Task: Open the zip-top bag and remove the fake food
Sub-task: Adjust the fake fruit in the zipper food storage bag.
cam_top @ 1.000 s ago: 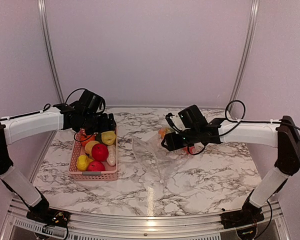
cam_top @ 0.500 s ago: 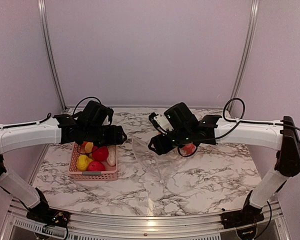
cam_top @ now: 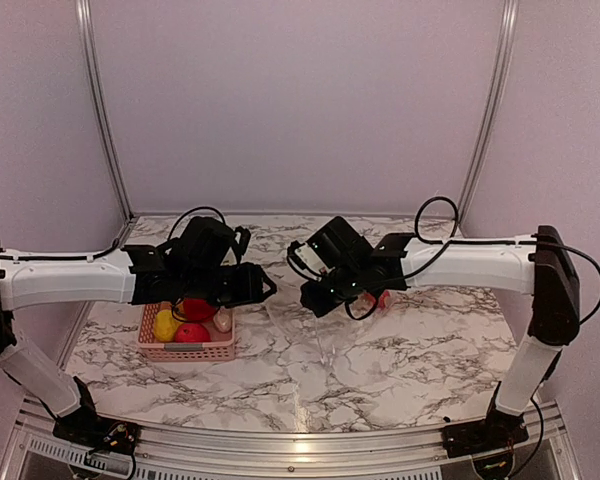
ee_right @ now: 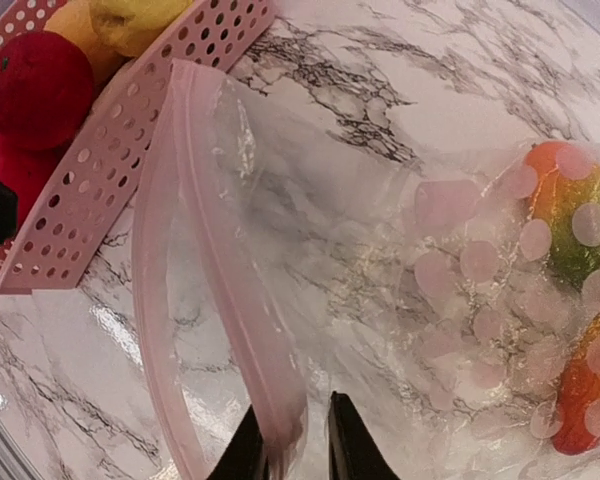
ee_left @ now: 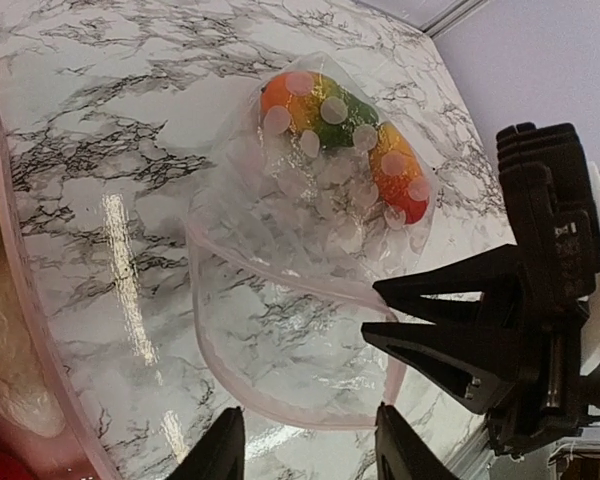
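Both arms have swung inward since the earlier view: left gripper (cam_top: 265,287), previously over the basket (cam_top: 185,349), now stands off its right edge; right gripper (cam_top: 308,300), previously above the filled end of the bag (cam_top: 325,335), now faces the left one across the bag's mouth; both pairs of jaws are narrower than before.

Overhead view: grippers near each other over the middle of the table (cam_top: 410,372), tips apart; bag flat on the marble between basket and right forearm; food (cam_top: 382,297) showing red at its far right end, partly hidden by the right arm.

Left wrist view: bag mouth gapes toward the camera, pink zip strip (ee_left: 280,272) parted into two curved lips; one orange-and-green piece and one orange-red piece lie at the closed far end, well apart from the mouth; left fingers (ee_left: 224,452) stand half open, closing, the near lip just beyond their tips; right gripper enters from the right, its tips at the mouth's rim.

Right wrist view: one lip of the strip runs down between the right fingers (ee_right: 342,442), which stand close on either side of it; whether they are clenched on the strip cannot be told; basket at upper left, just beside the bag's open edge, holding further food, red and yellow.
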### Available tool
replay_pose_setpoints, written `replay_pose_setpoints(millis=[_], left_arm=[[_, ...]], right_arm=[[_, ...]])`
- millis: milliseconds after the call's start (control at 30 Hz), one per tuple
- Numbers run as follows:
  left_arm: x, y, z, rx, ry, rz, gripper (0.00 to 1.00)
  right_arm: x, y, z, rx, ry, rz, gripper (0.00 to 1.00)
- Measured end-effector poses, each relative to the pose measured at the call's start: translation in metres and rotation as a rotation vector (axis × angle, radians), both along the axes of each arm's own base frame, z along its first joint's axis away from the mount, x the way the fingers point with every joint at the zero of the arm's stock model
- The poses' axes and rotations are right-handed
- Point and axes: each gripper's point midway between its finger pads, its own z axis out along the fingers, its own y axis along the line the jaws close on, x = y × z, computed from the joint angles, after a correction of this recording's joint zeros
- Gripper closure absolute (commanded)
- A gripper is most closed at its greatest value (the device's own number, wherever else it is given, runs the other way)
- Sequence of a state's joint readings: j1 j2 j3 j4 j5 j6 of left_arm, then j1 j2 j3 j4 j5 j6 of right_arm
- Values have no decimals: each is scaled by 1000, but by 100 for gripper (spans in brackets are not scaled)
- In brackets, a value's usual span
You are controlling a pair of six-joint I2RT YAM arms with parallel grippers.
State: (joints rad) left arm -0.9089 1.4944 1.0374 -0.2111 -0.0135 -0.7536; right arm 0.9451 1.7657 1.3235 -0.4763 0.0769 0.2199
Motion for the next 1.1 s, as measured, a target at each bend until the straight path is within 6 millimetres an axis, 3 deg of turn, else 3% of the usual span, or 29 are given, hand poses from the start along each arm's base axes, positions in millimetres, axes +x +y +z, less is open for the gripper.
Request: replay_pose_setpoints(millis=[200,367,633,833,1100], left_arm=[[0,-22,-12,-48,33,-38,63],[4,-38,-30,-65,60,-64,64],[23,-69,-50,-60,79,-82,69],[31,-73,-69,-21,94,-63,70],[34,-71,-96,37,125,-39,70]], right_arm=[[7,7,17,35,-19,-21,100],[11,15,30,79,-23,-32,100],[13,13,31,86,-19,-61,100],[14,11,37,97,-26,-88,100],[13,6,77,171,-79,-95,100]])
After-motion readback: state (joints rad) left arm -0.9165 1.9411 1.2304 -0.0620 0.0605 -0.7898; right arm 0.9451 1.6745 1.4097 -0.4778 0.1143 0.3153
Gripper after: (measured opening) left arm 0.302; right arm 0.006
